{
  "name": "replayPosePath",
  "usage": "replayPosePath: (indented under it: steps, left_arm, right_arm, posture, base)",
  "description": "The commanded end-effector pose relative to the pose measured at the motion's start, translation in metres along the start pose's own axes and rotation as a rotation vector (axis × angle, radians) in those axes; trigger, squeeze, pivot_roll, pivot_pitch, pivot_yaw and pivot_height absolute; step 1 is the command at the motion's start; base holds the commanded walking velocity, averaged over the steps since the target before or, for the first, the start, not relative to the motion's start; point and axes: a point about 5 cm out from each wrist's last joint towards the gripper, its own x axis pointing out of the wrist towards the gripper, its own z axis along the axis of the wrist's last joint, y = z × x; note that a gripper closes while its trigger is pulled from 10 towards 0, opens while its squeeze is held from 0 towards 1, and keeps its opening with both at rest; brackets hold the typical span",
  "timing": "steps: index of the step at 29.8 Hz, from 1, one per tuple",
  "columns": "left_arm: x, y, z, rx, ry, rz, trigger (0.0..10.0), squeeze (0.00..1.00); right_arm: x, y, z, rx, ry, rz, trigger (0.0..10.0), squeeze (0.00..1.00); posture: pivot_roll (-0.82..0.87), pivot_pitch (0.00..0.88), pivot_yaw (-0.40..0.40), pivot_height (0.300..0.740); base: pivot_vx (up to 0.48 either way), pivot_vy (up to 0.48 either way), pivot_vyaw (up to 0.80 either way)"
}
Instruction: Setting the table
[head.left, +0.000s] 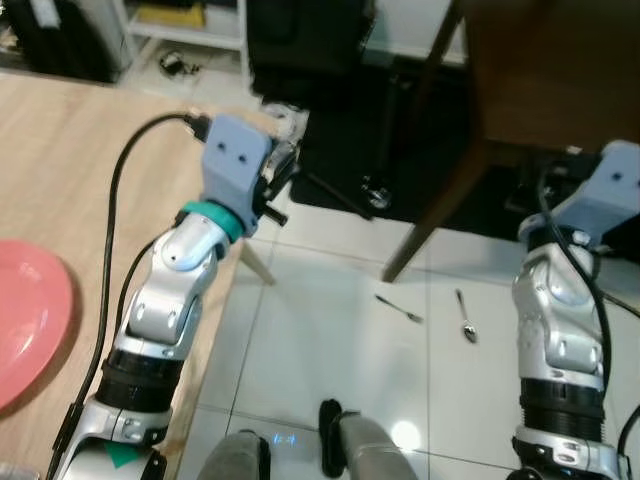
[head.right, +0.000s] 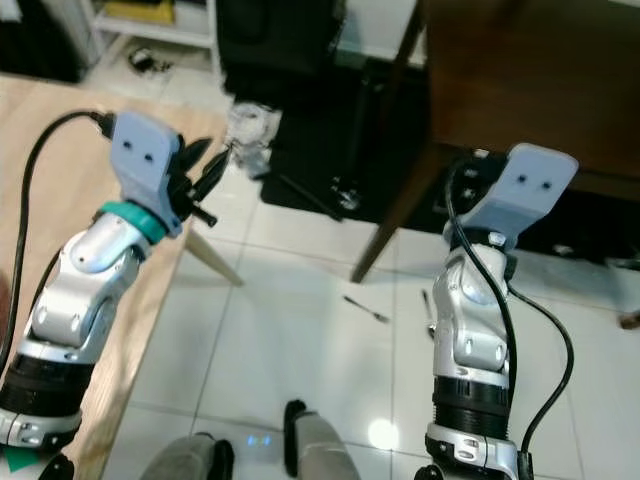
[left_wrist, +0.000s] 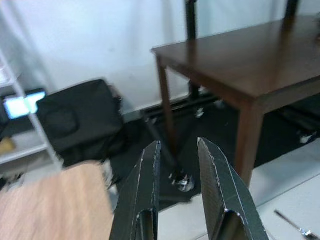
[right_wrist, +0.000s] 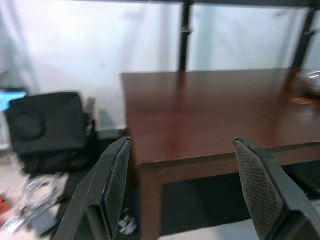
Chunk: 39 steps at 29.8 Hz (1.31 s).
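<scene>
Left wrist view showed the left end effector (left_wrist: 177, 150) with fingers slightly apart, empty, raised past the light tabletop's (head.left: 60, 180) edge. The right end effector (right_wrist: 185, 150) was spread wide, empty, facing the dark table (right_wrist: 200, 110). A fork (head.left: 398, 308) and spoon (head.left: 466, 318) lay on the floor below that table, likely awaiting pickup; a pink plate (head.left: 30, 320) sat on the light tabletop.

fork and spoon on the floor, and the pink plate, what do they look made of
Fork and spoon: probably polished metal; both are thin, grey and glinting against the white tile floor. Pink plate: smooth and evenly coloured, plastic or glazed ceramic; the look leaves it open.
</scene>
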Motion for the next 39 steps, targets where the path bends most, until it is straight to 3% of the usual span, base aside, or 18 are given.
replayPosePath:
  steps: [1, 39]
  left_arm:
    - [-0.0021, -0.0004, -0.0040, -0.001, 0.015, -0.003, 10.0, 0.00]
    - [0.0002, -0.0006, -0.0049, -0.013, 0.012, -0.011, 10.0, 0.00]
  right_arm:
    - [-0.0032, -0.0022, -0.0057, -0.005, 0.024, -0.010, 10.0, 0.00]
    - [-0.0031, -0.0032, -0.0047, -0.003, 0.019, -0.023, 10.0, 0.00]
  posture:
    - [0.14, 0.120, 0.025, 0.740]
    - [0.14, 0.125, 0.031, 0.740]
  base:
    - [0.000, 0.000, -0.80]
    - [0.000, 0.000, -0.80]
